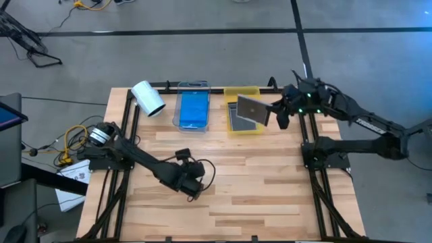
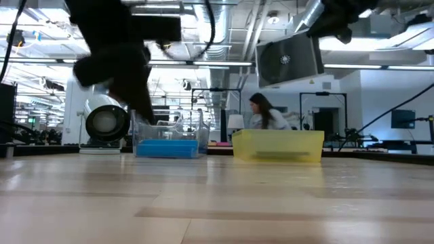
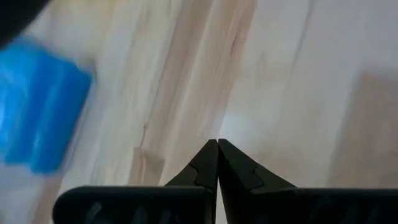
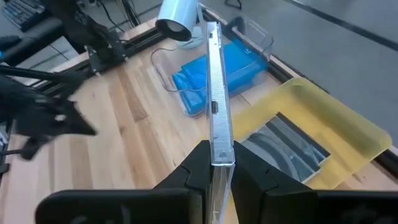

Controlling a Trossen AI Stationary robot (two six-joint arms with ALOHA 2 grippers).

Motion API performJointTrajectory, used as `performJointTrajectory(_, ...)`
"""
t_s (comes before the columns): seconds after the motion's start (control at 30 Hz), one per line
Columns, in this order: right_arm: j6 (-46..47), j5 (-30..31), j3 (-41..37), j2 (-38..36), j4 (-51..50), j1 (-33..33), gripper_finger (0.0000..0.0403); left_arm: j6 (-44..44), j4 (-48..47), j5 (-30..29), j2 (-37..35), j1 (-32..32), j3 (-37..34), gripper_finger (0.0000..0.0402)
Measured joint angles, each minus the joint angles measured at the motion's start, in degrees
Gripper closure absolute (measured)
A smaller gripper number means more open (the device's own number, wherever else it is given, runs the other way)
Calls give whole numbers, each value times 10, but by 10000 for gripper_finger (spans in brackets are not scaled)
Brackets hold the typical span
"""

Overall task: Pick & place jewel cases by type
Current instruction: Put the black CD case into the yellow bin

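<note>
A dark grey jewel case (image 1: pixel 250 109) hangs in the air over the yellow tray (image 1: pixel 254 90), with my right gripper (image 1: pixel 270 108) shut on it; in the low view the case (image 2: pixel 288 59) shows high above the tray (image 2: pixel 278 146). More grey cases (image 4: pixel 289 146) lie flat in the yellow tray. Blue cases (image 1: pixel 194 108) lie in the clear tray (image 1: pixel 178 121) to its left. My left gripper (image 1: pixel 194 183) stands shut over bare wood near the table's middle, its fingertips (image 3: pixel 217 147) together with nothing between them. My right gripper pinches the grey case by its near edge (image 4: pixel 222 158) between its two fingers; the case shows edge-on and reaches forward beyond the fingertips. The fingers come from the table's right side, slanting down. The case is lifted clear, tilted, above the yellow tray.
A white lamp stands on its base at the far left, beside the clear tray. The two trays stand side by side along the far edge. The near half of the wooden table (image 1: pixel 256 196) is bare wood. A person (image 2: pixel 266 112) sits in the room beyond.
</note>
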Motion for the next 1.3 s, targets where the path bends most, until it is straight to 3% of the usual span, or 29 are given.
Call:
performJointTrajectory(0.27, -47, -32, 79, 102, -36, -54, 361, 140, 111, -97, -149, -16, -1, 401)
performJointTrajectory(0.43, -71, -61, 135, 159, -75, -88, 366, 219, 149, -110, -280, 3, -39, 401)
performJointTrajectory(0.7, -131, -66, 235, 242, -198, -115, 363, 193, 158, -107, -482, 21, -161, 401)
performJointTrajectory(0.83, -179, -66, 287, 284, -278, -128, 367, 167, 206, -111, -557, 22, -226, 401)
performJointTrajectory(1.03, -248, -66, 349, 342, -329, -143, 361, 167, 349, -146, -604, 22, -312, 401)
performJointTrajectory(1.3, -328, -66, 390, 423, -343, -139, 366, 162, 457, -180, -577, 23, -340, 401)
